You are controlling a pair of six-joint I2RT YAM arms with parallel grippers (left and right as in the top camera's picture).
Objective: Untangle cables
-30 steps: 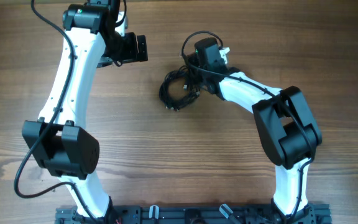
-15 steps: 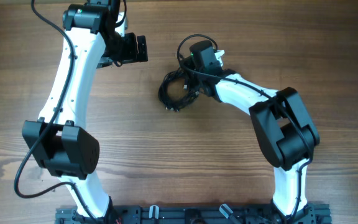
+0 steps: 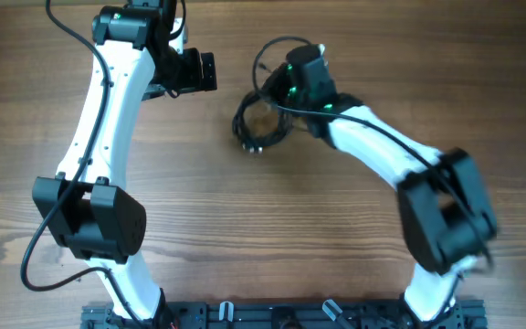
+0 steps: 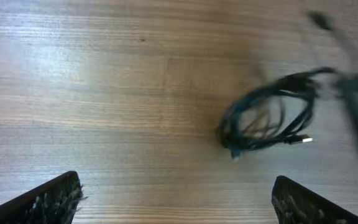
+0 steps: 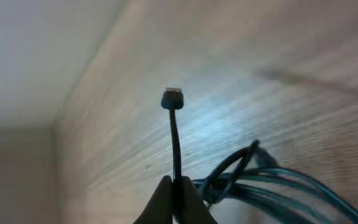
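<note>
A tangled bundle of black cables (image 3: 261, 123) hangs from my right gripper above the wooden table at the top centre. It also shows in the left wrist view (image 4: 269, 118) and the right wrist view (image 5: 272, 177). My right gripper (image 5: 176, 186) is shut on one black cable, whose plug end (image 5: 173, 99) sticks up above the fingers. In the overhead view the right gripper (image 3: 292, 78) is over the bundle's upper right. My left gripper (image 4: 179, 199) is open and empty, well left of the bundle; in the overhead view the left gripper (image 3: 206, 71) is at the upper left.
The wooden table (image 3: 245, 219) fills the view. A dark rail (image 3: 281, 315) runs along the front edge between the arm bases. A loose loop of cable (image 3: 277, 50) arcs above the right gripper.
My right arm has swung up and to the right, lifting the held cable; the loop above the gripper has widened and the bundle has risen off the table. The left arm has not moved.
</note>
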